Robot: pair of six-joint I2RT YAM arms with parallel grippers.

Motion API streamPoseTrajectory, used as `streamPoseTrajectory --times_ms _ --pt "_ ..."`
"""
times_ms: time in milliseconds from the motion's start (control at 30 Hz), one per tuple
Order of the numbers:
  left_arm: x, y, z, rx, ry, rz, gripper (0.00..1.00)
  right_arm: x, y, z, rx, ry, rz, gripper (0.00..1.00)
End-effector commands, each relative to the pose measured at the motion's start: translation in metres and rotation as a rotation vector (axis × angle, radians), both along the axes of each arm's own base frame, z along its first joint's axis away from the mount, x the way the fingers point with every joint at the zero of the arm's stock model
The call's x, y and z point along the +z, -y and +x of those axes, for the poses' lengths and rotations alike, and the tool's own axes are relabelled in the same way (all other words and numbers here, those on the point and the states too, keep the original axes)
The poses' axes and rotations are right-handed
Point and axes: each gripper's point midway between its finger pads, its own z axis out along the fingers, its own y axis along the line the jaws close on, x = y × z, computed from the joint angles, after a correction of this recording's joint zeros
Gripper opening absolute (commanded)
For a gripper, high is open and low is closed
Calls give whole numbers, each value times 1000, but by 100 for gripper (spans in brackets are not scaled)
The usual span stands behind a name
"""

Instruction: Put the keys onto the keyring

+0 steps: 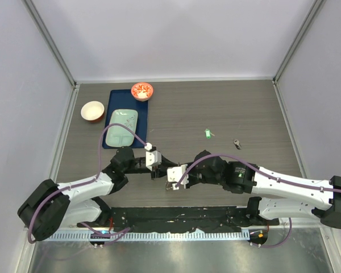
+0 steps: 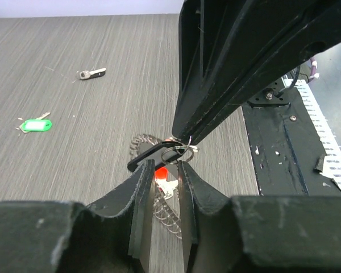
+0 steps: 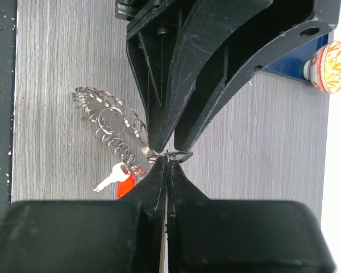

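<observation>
left gripper (image 2: 166, 168) jaws narrow, grip unclear; right gripper (image 2: 181, 140) pinched shut, tip-to-tip above keyring (image 2: 141, 140). dark key (image 2: 153, 157) lies crosswise between both tips, over keyring's rim.

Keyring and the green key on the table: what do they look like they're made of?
Keyring: looks like bare silvery metal wire, shiny, with bright glints on its small loops. Green key: head seems glossy green plastic, blade pale metal, though too small to be sure.
</observation>
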Motion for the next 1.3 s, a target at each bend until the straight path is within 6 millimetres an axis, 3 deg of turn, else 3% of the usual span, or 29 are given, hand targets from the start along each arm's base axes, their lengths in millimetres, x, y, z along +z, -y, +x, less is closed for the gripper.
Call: streamPoseTrajectory --times_ms 0,533,633,767,967,1267 --pt "24 6 1 -40 63 -55 25 41 -10 2 7 44 115 1" --pt "20 15 -2 -104 19 -48 22 38 -12 0 18 33 119 1" --pt "19 15 -4 -115 15 -47 18 40 -12 0 19 36 131 1" --pt "22 17 -3 -118 13 -61 0 38 -12 2 4 32 133 1" --pt "23 12 0 -63 7 -79 0 41 -1 8 -62 48 144 1" --pt "30 -4 21 153 -30 -112 0 36 16 8 -122 23 124 1"
